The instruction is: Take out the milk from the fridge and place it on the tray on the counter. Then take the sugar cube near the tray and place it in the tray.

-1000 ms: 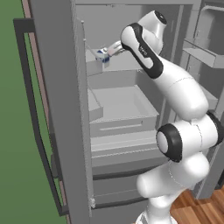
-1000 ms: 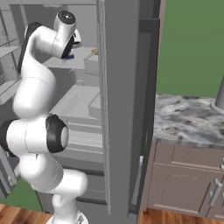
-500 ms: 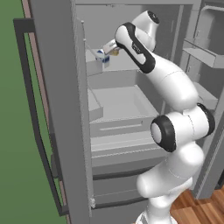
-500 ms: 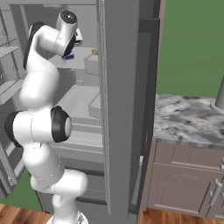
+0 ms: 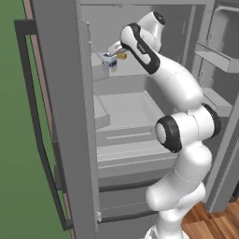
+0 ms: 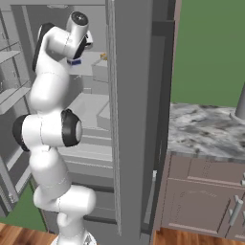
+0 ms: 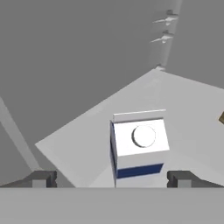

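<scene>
We found the milk [image 7: 139,151] upright on an upper fridge [image 5: 65,116] shelf — ahead of our tool [image 7: 110,179], but right of centre between its spread, empty fingers, so a shift to the right seemed needed before advancing.

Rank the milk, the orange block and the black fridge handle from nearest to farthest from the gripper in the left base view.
1. Milk: on the upper shelf, right at the open gripper.
2. Orange block: on the same shelf, just past the milk.
3. Handle: far left, on the outside of the open fridge door.
</scene>
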{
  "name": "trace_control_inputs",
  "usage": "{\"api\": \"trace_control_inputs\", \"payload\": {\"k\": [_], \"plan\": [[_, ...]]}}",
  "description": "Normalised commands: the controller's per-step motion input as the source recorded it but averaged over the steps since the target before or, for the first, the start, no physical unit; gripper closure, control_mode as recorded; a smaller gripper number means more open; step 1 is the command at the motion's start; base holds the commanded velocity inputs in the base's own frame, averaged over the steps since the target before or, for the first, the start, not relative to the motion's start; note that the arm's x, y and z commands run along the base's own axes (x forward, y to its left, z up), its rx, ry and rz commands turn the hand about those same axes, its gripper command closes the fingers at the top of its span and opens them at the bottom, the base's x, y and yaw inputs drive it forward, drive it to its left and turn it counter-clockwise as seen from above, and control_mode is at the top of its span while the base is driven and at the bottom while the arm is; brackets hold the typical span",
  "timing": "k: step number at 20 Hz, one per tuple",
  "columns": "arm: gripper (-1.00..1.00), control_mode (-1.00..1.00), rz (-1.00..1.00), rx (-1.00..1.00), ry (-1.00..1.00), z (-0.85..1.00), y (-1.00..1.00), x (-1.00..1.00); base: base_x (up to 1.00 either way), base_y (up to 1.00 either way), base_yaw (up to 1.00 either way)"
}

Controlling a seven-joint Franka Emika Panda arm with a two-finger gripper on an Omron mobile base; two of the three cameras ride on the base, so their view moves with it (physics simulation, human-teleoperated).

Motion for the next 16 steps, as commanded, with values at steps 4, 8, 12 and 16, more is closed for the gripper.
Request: {"api": "trace_control_inputs", "payload": {"k": [4,8,12,16], "plan": [[-1.00,-1.00,0.04,0.00,0.00,-0.07,0.00,0.28,0.00,0.00,0.00],[-1.00,-1.00,0.06,0.00,0.00,-0.02,0.00,0.29,0.00,0.00,0.00],[-1.00,-1.00,0.05,-0.01,0.00,-0.01,0.00,0.21,0.00,0.00,0.00],[-1.00,-1.00,0.02,-0.01,0.00,0.00,0.14,0.00,0.00,0.00,0.00]]}}
